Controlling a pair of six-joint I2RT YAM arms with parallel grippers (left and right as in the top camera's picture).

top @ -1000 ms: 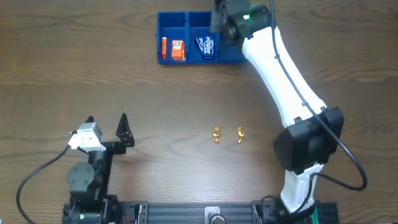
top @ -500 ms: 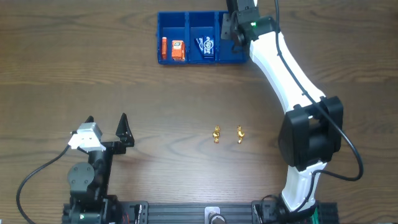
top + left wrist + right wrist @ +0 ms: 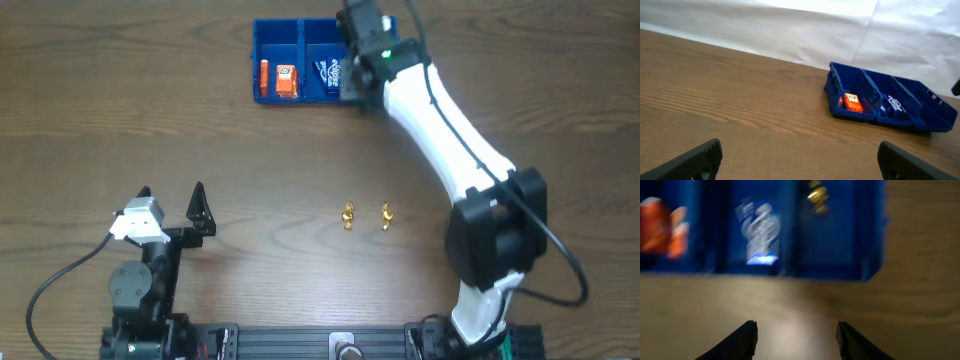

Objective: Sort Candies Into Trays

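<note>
A blue three-compartment tray [image 3: 256,60] sits at the table's far edge. Orange candies [image 3: 286,82] lie in its left compartment and a blue-and-white candy [image 3: 331,72] in the middle one. In the right wrist view a gold candy [image 3: 817,197] rests in the right compartment. Two more gold candies [image 3: 348,215] [image 3: 386,214] lie on the table near the middle. My right gripper [image 3: 797,340] hangs open and empty over bare wood just in front of the tray's near wall [image 3: 790,272]. My left gripper [image 3: 172,195] stands open near the front left, far from the tray [image 3: 850,114].
The right arm [image 3: 440,130] stretches diagonally from the front right to the tray. A white backdrop [image 3: 790,25] rises behind the table's far edge. Bare wood [image 3: 150,120] lies between the left gripper and the tray.
The right gripper has swung left and drawn back from over the tray's right compartment to its front edge. The left arm has not moved.
</note>
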